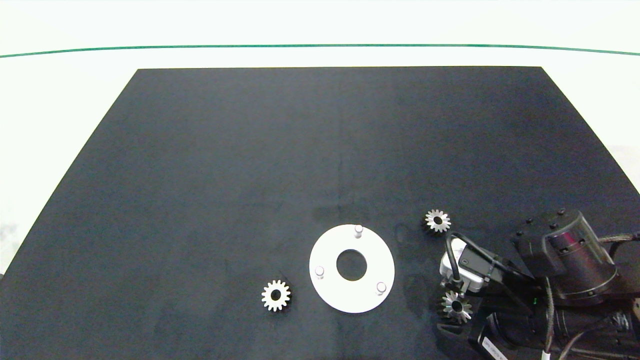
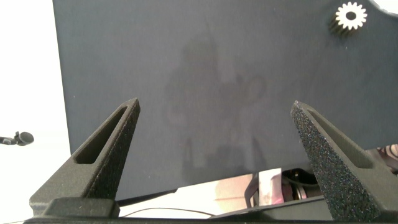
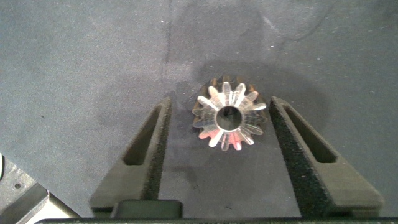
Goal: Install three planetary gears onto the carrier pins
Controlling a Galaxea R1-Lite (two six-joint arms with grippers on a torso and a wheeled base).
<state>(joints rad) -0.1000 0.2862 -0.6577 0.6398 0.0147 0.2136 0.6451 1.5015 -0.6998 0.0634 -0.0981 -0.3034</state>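
The white disc (image 1: pixel 330 292) lies flat near the mat's front centre, and its three carrier pins (image 1: pixel 358 230) (image 1: pixel 319 271) (image 1: pixel 381 287) stand bare. Three planetary gears lie on the mat: one (image 1: pixel 275 295) left of the disc, one (image 1: pixel 437 220) to its right and farther back, one (image 1: pixel 455 306) to its right near the front. My right gripper (image 3: pixel 221 104) is open and straddles that front gear (image 3: pixel 229 116), a finger (image 3: pixel 149 155) on each side with gaps. My left gripper (image 2: pixel 216 104) is open over bare mat, holding nothing, with a gear (image 2: pixel 351 17) far off.
A black mat (image 1: pixel 250 175) covers most of the white table (image 1: pixel 65 100). My right arm (image 1: pixel 565 265) comes in at the front right corner, its wrist camera (image 1: pixel 462 265) just above the front gear. The left arm is outside the head view.
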